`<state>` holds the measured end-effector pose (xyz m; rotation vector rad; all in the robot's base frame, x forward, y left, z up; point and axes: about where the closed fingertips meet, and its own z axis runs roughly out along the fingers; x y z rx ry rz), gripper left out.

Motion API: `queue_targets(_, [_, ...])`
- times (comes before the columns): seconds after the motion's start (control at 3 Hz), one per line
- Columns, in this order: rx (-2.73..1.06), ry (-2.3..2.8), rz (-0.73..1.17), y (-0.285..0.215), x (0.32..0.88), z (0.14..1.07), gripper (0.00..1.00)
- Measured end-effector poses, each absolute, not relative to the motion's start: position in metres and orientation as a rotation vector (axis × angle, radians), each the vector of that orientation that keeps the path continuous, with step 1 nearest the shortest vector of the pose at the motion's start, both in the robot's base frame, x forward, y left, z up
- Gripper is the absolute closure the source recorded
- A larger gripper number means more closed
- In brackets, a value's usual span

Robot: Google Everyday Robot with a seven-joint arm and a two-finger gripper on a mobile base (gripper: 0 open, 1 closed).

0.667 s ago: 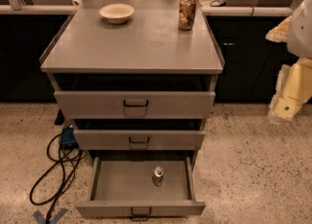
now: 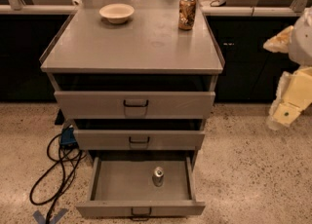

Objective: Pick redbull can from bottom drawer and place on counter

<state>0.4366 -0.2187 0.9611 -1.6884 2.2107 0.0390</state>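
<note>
The redbull can [image 2: 158, 176], small and silvery with a shiny lid, stands upright on the floor of the open bottom drawer [image 2: 112, 181], right of its middle. The drawer is pulled out at the foot of the grey cabinet. The counter [image 2: 131, 43] is the cabinet's flat grey top. My gripper [image 2: 285, 115] hangs on the cream arm at the right edge of the view. It is higher than the counter, well right of the cabinet and far from the can.
A white bowl [image 2: 116, 12] and a brown-gold can [image 2: 186, 12] stand at the back of the counter. Two taller drawers [image 2: 134, 104] sit slightly open above the bottom one. A black cable [image 2: 53, 179] lies on the speckled floor to the left.
</note>
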Motion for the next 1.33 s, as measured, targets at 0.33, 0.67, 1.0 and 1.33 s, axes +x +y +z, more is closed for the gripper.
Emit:
queue_targets(0.33, [-1.649, 2.175, 0.377, -0.226, 0.428, 0.875, 0.0])
queue_targets(0.67, [-1.555, 2.084, 0.722, -0.221, 0.398, 0.787, 0.0])
queue_targets(1.0, [-1.509, 2.056, 0.853, -0.21, 0.383, 0.74, 0.0])
queue_targets(1.33, [-1.509, 2.058, 0.862, -0.209, 0.381, 0.736, 0.0])
